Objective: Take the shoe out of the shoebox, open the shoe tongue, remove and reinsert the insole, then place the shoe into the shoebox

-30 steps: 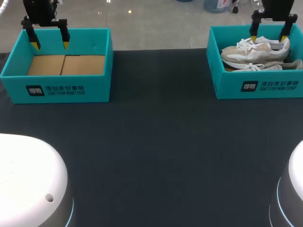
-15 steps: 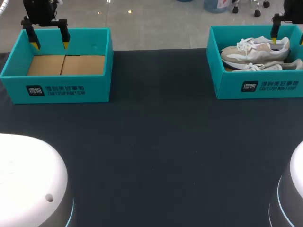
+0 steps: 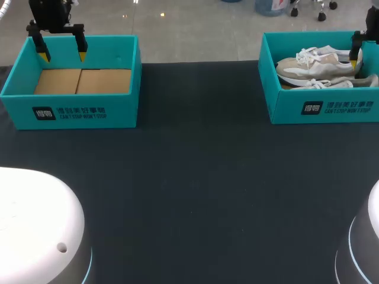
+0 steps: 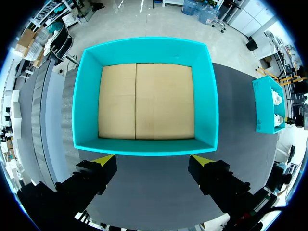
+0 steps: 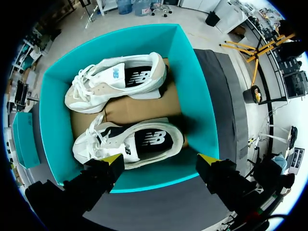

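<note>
Your right gripper [image 5: 160,159] hangs over the shoebox [image 5: 195,101] on your right side of the dark table [image 3: 195,177], fingers spread wide and gripping nothing. Two pale shoes sit upright on the cardboard floor inside, toes pointing toward your left. The nearer shoe [image 5: 127,144] sits just below and ahead of the gap between the fingers, untouched, while the farther shoe [image 5: 115,82] rests beyond it along the far wall. Your left gripper [image 4: 153,160] is likewise spread and holding nothing, and it hangs above the second teal box [image 4: 144,45], which has a brown cardboard floor. The two boxes stand well apart, one toward each side of the table.
</note>
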Controlling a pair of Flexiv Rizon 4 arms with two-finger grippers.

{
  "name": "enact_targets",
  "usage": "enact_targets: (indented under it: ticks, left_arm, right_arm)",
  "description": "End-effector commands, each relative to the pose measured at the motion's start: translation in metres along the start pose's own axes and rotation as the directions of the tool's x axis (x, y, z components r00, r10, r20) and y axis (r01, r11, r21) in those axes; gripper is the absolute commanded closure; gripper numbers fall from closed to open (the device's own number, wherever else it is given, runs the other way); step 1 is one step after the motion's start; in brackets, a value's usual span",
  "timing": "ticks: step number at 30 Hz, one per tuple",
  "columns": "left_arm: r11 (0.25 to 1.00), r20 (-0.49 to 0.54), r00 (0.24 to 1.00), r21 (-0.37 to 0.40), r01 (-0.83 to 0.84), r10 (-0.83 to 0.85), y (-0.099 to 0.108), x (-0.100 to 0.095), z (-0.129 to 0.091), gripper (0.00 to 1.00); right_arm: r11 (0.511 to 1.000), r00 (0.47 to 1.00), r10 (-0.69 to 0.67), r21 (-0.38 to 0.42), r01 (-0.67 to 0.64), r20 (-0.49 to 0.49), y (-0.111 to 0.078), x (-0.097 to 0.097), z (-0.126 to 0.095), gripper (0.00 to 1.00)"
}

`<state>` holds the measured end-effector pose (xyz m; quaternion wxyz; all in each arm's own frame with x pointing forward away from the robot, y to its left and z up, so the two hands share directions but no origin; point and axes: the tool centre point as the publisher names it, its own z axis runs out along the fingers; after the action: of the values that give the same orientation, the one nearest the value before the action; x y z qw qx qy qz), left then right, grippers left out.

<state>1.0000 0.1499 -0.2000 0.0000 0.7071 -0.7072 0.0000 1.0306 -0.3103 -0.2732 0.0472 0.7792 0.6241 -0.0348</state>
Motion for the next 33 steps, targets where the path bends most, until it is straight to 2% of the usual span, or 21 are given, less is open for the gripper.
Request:
enact_targets:
  ticks: [1,15,33]
  left_arm:
    - [1.000,0.000,1.000,0.000,0.000,0.000,0.000,0.000,0.000,0.00]
    - [1.000,0.000,1.000,0.000,0.000,0.000,0.000,0.000,0.000,0.00]
    - [1.000,0.000,1.000,0.000,0.000,0.000,0.000,0.000,0.000,0.00]
  right_arm:
    - [1.000,1.000,0.002,0.004,-0.002,-0.004,0.005,-0.007,0.016,0.00]
    - [0.997,0.997,-0.080,-0.006,0.080,-0.020,0.016,-0.018,0.050,0.00]
    - [0.998,0.998,-0.060,0.000,0.060,-0.001,0.017,-0.024,0.095,0.00]
